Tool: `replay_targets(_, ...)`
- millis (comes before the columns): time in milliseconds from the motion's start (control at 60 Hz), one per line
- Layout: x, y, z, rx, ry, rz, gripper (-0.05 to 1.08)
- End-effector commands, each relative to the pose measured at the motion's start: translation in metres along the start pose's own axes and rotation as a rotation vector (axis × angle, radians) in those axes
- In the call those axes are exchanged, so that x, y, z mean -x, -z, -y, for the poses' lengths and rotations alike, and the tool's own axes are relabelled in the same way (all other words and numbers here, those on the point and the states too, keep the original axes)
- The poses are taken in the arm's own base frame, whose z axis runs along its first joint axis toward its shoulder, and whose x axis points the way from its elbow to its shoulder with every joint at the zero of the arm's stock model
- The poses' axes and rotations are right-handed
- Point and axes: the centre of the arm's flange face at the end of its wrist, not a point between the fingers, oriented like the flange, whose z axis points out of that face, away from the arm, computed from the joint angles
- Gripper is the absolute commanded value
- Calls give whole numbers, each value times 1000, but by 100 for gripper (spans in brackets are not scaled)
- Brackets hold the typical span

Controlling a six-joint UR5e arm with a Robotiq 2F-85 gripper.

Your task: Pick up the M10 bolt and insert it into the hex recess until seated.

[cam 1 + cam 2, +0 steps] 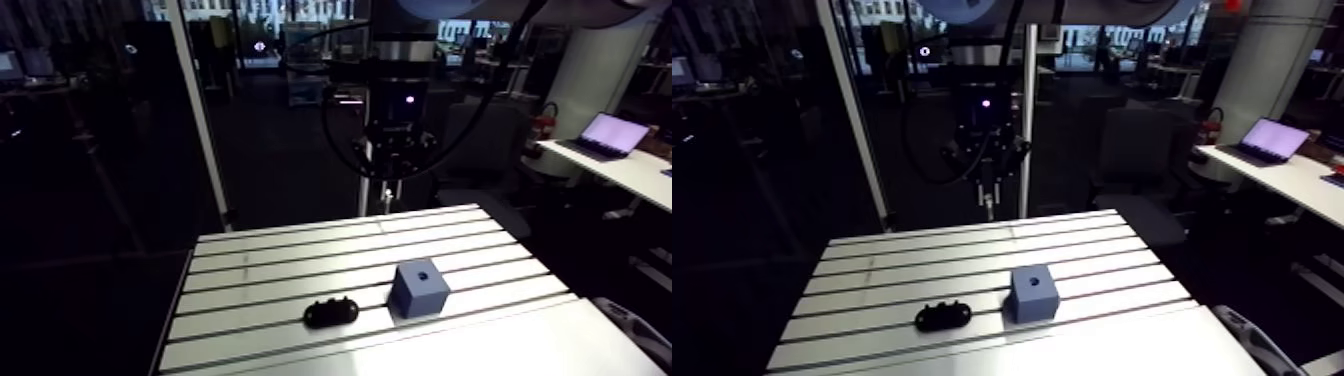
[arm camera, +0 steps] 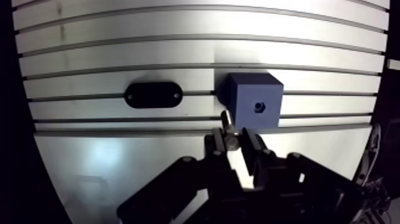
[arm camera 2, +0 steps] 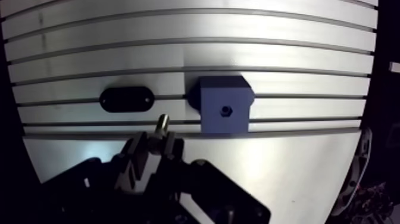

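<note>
A metal bolt [image 2: 227, 123] sticks out from between my fingers, threaded end pointing ahead; my gripper [image 2: 233, 140] is shut on it. Just ahead of the bolt's tip stands a blue cube block [image 2: 256, 100] on the slotted table [image 2: 178, 53], with a small dark hex recess [image 2: 259, 107] in its upper face. In the arm view the gripper [image 1: 391, 197] hangs high above the table's far edge, well apart from the blue block [image 1: 420, 288] near the front.
A black oval piece [image 2: 153, 95] lies on the table beside the block, also visible in the arm view as the black oval piece [image 1: 331, 313] left of it. A smooth plate [image 1: 520, 345] borders the slotted table at the front.
</note>
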Motion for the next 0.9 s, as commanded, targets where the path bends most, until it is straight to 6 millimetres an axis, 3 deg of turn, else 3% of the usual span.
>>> replay_targets(17, 1, 2, -17, 0, -24, 12, 102)
replay_targets(100, 3, -2, -20, -3, -26, 31, 102)
replay_targets(333, 7, -20, -54, -20, -52, 67, 103)
replay_targets(717, 3, -55, -70, -48, -21, 136, 106)
replay_targets(900, -1, -58, -74, -40, -23, 143, 105)
